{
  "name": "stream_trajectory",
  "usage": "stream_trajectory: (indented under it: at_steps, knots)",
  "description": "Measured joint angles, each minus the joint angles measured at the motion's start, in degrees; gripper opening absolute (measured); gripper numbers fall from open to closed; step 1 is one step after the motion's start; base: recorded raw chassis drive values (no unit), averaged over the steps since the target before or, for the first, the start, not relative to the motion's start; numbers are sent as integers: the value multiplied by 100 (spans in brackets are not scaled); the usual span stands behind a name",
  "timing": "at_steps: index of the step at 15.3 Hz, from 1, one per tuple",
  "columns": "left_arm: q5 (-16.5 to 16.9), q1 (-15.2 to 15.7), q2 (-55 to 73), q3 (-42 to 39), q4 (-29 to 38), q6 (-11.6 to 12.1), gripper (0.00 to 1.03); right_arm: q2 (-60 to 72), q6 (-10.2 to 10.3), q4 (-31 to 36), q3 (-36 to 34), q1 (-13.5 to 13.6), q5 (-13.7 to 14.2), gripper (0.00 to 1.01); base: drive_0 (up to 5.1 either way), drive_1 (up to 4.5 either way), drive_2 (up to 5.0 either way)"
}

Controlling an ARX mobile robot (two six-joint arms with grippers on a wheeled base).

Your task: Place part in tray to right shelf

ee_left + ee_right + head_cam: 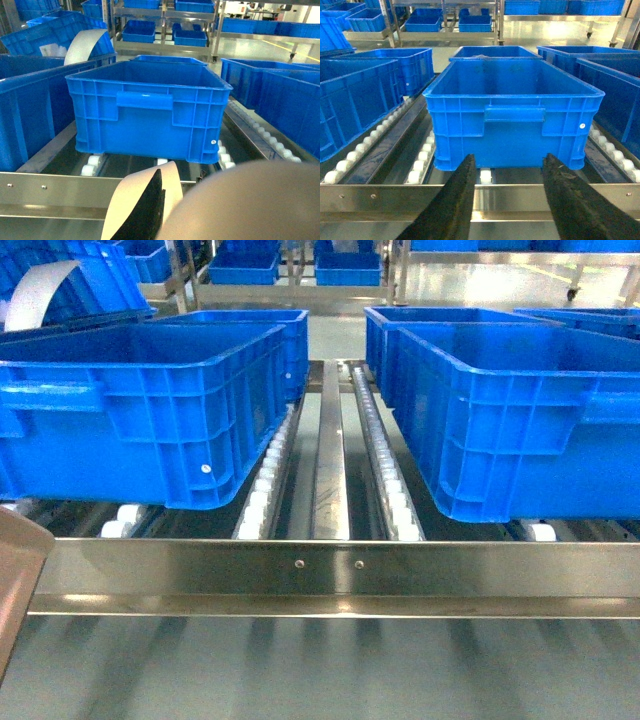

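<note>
In the left wrist view the beige part (250,200) fills the lower right, very close to the camera. My left gripper (165,182) is shut on it; one black finger (147,210) shows against a curved beige edge, and the other is hidden behind the part. A beige corner of the part (15,575) pokes in at the head view's lower left. The right shelf's steel front rail (330,570) lies just ahead, roller tracks behind it. My right gripper (509,160) is open and holds nothing, level with the rail (510,197). The part is in my left gripper.
Two large blue crates (140,410) (520,410) sit on the rollers, with a bare roller lane (330,460) between them. One crate (512,110) stands straight ahead of the right gripper, another (150,110) ahead of the left. A white curved sheet (85,45) arches at the far left.
</note>
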Motion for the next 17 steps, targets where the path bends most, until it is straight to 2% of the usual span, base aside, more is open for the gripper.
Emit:
stream_trajectory:
  at_steps: [3,4,5,6,7,8,9,11,13,17]
  knots:
    - [2,0,-313,0,-284,0,14,-472,0,-179,-264,-267,-245,7,0,0,0]
    - [0,0,-378,0,-372,0,14,-601,-7,-260,-313,-415,-463,2,0,0,0]
    - [4,0,-452,0,-448,0,14,-754,7,-348,-387,-789,-841,2,0,0,0]
    - [-11,0,-555,0,-533,0,14,-914,22,-435,-463,-931,-833,2,0,0,0]
    - [15,0,-1064,4,-1252,7,14,-1075,22,-538,-522,-903,-916,2,0,0,0]
    - [-4,0,-1429,4,-1696,-7,14,-1174,22,-603,-555,-890,-907,2,0,0,0]
    - [-7,0,-1484,9,-1412,0,14,-1316,22,-695,-581,-890,-914,2,0,0,0]
    - [-2,0,-1482,7,-1611,-2,14,-1565,22,-868,-660,-890,-909,2,0,0,0]
    - [-2,0,-1486,7,-1506,2,14,-1733,24,-846,-791,-890,-909,2,0,0,0]
    - [-2,0,-1486,7,-1539,0,14,-2188,24,-1272,-791,-890,-911,2,0,0,0]
